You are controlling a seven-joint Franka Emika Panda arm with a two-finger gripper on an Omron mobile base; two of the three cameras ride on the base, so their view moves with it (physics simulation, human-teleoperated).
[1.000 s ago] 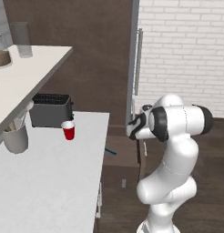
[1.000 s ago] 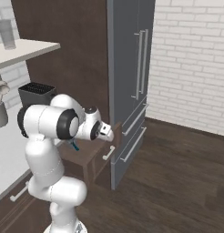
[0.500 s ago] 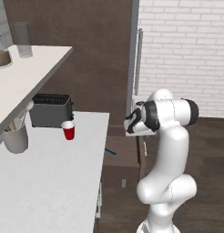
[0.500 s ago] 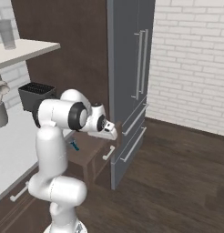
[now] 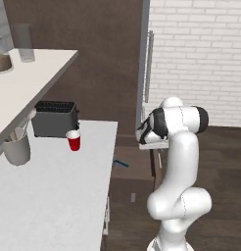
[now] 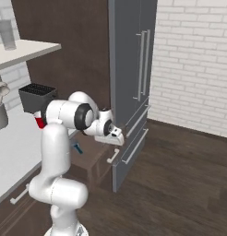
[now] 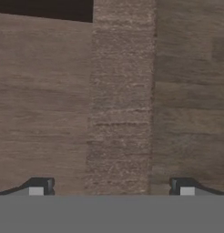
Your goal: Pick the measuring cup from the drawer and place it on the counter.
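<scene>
Drawer (image 6: 90,159) stood pulled out with the measuring cup (image 5: 120,163) lying inside, ungrasped, while the gripper (image 7: 111,187) hovered above, fingers spread and empty.

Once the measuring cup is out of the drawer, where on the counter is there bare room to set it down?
The counter is bare across its whole near stretch, from the red cup toward the camera and out to the drawer-side edge. It is crowded only at the far end: toaster, red cup, and the utensil holder by the wall side.

Glossy white rounded arm (image 5: 179,162), dark joints
</scene>
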